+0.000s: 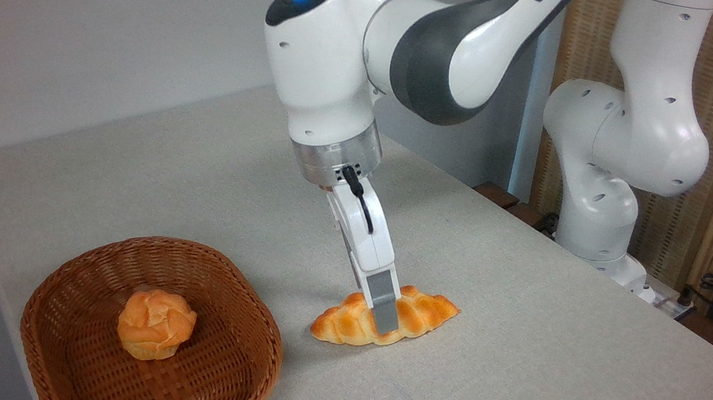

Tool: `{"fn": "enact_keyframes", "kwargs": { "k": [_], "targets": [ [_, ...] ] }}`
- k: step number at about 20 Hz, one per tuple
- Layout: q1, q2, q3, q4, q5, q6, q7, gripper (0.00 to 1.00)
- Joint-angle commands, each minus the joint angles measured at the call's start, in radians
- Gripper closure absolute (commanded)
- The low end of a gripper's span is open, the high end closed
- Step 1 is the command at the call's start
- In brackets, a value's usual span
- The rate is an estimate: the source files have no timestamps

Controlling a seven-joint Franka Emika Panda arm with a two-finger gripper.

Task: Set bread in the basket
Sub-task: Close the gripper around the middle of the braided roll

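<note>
Grasp step: my pincer (383, 315) straddles the bread's (421, 312) middle on the tabletop (551, 374), can't tell if clamped or apart; next I need a firm grip, lift, then carry left to the basket (71, 284) beside the bun (155, 324).

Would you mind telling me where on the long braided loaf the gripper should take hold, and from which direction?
Grip the bread around its middle, coming down from above with the fingers across its narrow width. It lies flat on the table, long and tapering to pointed ends, so the middle is probably the steadiest hold. The gripper already straddles it about there; the basket waits to its left.
</note>
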Motion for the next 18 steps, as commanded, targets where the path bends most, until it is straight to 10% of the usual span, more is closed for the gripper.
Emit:
{"fn": "enact_keyframes", "kwargs": {
  "k": [1, 6, 14, 18],
  "targets": [
    [-0.006, -0.02, 0.002, -0.041, 0.034, 0.03, 0.024, 0.0],
    [-0.006, -0.019, 0.002, -0.055, 0.035, 0.044, 0.024, 0.01],
    [-0.008, -0.016, -0.001, -0.07, 0.034, 0.046, 0.05, 0.62],
    [-0.008, -0.016, -0.001, -0.068, 0.034, 0.046, 0.05, 0.73]
  ]
}}
